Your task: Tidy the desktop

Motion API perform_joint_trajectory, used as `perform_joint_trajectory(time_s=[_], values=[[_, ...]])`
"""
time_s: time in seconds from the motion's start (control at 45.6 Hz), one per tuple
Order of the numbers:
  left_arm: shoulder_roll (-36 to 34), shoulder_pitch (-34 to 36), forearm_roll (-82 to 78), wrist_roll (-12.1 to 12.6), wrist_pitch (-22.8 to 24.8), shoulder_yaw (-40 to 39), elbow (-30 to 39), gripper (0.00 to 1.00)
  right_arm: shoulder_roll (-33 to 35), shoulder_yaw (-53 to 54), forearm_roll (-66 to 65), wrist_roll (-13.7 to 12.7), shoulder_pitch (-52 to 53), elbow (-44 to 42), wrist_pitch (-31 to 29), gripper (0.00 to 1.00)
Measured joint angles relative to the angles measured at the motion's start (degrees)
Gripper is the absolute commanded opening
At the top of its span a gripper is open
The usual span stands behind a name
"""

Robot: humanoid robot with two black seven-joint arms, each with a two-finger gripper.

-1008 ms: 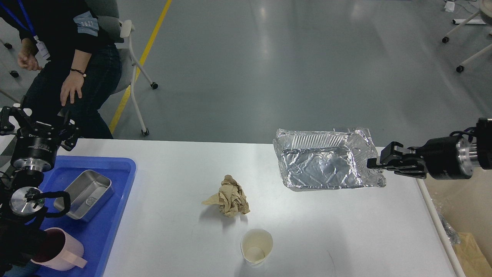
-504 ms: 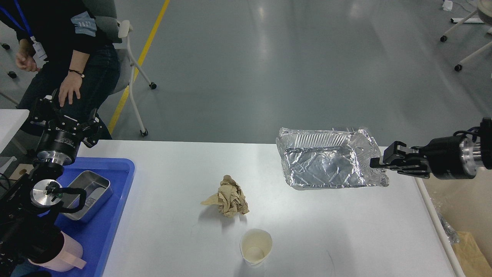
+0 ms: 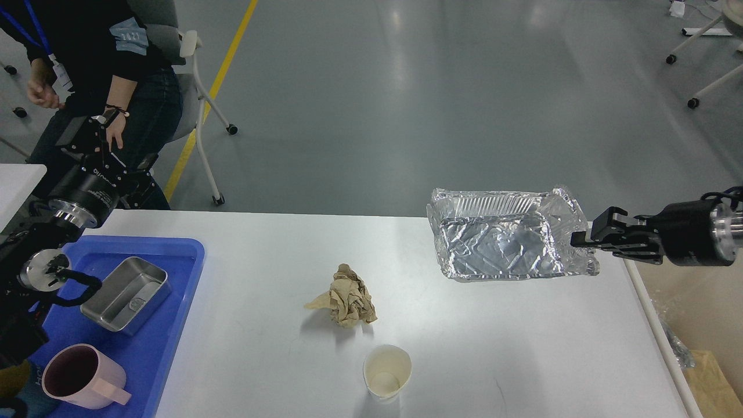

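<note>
The counter (image 3: 464,360) runs out of the bottom edge just below the paper cup (image 3: 387,372), so its near side is unseen. Left of that cup, the blue tray (image 3: 168,325) is cut by the bottom edge. The left gripper (image 3: 87,136) (dark against the person's dark clothes (image 3: 87,40)) hides how its jaws stand. The person's head lies beyond the top edge.

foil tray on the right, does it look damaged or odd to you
Yes. The foil tray is crumpled, its rim and walls bent out of shape. The right claw pinches its right edge at the far right of the desktop. A wadded brown paper and a paper cup also sit loose mid-table.
</note>
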State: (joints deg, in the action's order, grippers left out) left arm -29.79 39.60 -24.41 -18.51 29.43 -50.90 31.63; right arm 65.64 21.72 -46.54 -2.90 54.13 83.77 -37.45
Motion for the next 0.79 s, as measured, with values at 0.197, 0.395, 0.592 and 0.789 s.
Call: perform_joint_trajectory(time_s=[0.197,0.395,0.592,0.789], values=[[-12.0,3.0,-0.5,-0.4,4.5,15.9,4.9,1.0,0.3,0.9,0.0,0.0,0.1,-0.1,-0.1,0.0],[-26.3,4.6,-5.7,-0.5,7.7,24.6,17.2,1.0,1.2,1.4,0.0,0.0,0.1,-0.1,-0.2,0.0],[-40.4,5.6,-11.6,0.4,10.6,26.3,30.5,1.0,1.6,2.4,0.0,0.0,0.1,-0.2,-0.2,0.0],[-52.8,6.4,-13.6,1.0,14.4,26.3,44.1,1.0,1.9,4.7,0.1,0.0,0.1,-0.7,-0.2,0.0]])
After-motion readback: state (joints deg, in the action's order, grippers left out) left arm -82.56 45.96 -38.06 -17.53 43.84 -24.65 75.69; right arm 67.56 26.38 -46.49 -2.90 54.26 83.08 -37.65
